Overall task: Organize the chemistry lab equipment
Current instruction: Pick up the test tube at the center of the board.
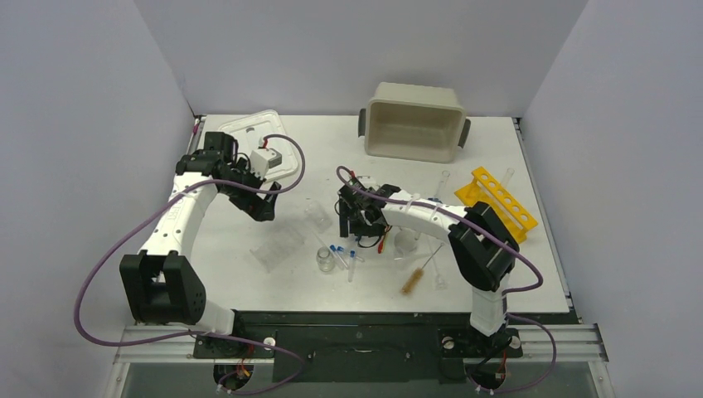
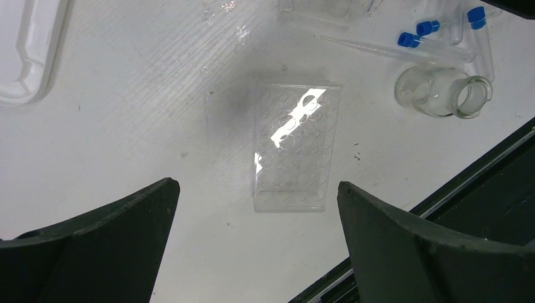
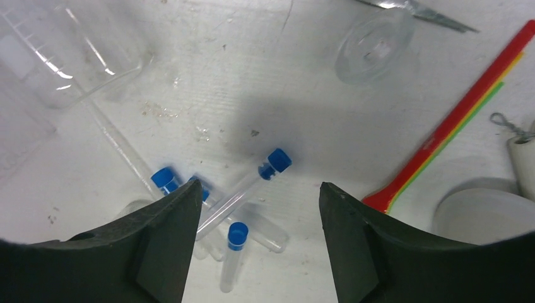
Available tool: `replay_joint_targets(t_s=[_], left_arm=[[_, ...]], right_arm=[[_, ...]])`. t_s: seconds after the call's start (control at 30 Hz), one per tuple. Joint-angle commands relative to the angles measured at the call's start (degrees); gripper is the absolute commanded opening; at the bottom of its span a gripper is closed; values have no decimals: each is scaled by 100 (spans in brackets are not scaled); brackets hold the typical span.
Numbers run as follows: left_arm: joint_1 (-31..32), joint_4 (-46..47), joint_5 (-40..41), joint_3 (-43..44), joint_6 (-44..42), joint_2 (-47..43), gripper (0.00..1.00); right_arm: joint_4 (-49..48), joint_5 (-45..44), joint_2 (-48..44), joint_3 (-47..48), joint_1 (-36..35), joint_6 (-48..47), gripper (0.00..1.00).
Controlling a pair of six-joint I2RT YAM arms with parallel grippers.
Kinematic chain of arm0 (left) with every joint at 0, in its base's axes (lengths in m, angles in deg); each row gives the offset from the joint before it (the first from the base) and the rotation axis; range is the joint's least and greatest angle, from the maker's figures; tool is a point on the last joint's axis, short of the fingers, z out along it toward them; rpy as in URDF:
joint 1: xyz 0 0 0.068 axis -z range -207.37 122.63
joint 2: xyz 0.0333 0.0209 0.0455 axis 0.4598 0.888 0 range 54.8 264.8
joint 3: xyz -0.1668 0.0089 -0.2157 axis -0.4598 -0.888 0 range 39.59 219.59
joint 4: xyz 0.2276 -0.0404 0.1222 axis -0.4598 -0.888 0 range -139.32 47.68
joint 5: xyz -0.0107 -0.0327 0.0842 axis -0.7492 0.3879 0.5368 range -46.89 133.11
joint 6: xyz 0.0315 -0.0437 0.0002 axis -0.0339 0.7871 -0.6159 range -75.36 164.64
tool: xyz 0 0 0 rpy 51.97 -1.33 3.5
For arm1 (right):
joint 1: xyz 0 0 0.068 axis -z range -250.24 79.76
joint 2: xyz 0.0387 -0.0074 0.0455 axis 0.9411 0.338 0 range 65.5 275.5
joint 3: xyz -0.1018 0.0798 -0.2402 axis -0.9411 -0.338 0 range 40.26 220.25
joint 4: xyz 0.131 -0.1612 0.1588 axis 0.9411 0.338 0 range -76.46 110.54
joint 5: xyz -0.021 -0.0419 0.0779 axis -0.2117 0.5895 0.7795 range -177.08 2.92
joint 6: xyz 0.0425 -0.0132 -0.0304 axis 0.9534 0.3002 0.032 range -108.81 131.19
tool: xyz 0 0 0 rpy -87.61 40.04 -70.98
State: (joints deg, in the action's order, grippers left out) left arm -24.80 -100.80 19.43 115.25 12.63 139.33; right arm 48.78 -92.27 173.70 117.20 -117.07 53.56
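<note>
Plainly, left hand (image 2: 253, 184), right hand (image 3: 258, 185) gaping, empty

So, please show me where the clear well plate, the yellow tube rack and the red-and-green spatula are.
clear well plate (image 2: 291, 148): left wrist view, middle of the plate.
yellow tube rack (image 1: 500, 199): top view, its holed top face.
red-and-green spatula (image 3: 455, 117): right wrist view, middle of the handle.

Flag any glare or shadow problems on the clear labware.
Left wrist: white glare patch across the clear well plate, grey shadow at its top-left. Right wrist: soft shadow by the blue-capped tubes, streak highlights on the beaker. Top external: even light, clear items barely visible against the white table.
</note>
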Motion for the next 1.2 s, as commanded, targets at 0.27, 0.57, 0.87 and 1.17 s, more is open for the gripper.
replay_joint_targets(t_s=[0.27,0.57,0.87,1.17], left_arm=[[-2,235,148,-175,-200,-284,97],[-2,434,26,-301,-142,-494,97],[-10,445,72,-343,-173,-630,97],[-10,465,74,-386,-133,-680,97]], right_arm=[[-218,1165,-90,-186,196,579,67],[-446,1500,274,-93,366,958,65],[-458,1045,507,81,387,1291,55],[-342,795,642,304,393,1357,25]])
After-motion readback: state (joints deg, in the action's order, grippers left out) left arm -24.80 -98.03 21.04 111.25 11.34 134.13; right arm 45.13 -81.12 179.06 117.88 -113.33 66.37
